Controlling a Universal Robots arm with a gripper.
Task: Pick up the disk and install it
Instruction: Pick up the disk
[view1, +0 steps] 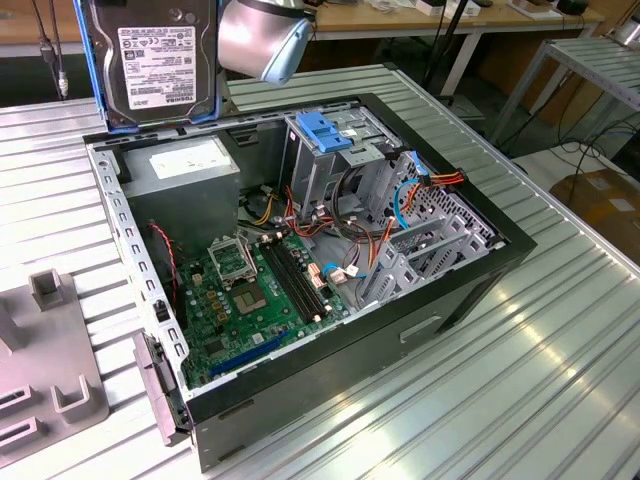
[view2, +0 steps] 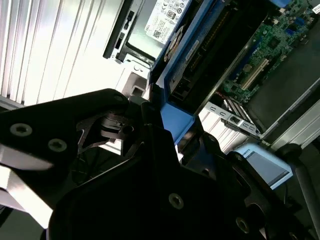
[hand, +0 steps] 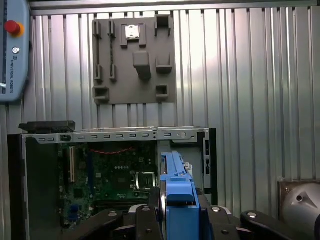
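Observation:
The disk (view1: 160, 60), a silver-grey drive with a white label in a blue bracket, hangs upright in the air above the open computer case's far corner at the exterior view's upper left. Its blue bracket edge (hand: 177, 192) runs between my black fingers in both wrist views, and the same bracket (view2: 192, 55) stretches away toward the case. My gripper (hand: 179, 212) is shut on the disk, one finger on each side of the bracket. The arm's silver wrist (view1: 265, 40) sits just to the exterior view's right of the disk.
The open black computer case (view1: 480, 260) lies on the ribbed metal table. Inside are a grey power-supply box (view1: 185, 165), a metal drive cage with a blue latch (view1: 325, 130), the green motherboard (view1: 250, 300) and loose cables (view1: 410, 190). A grey fixture plate (view1: 40, 370) lies beside the case.

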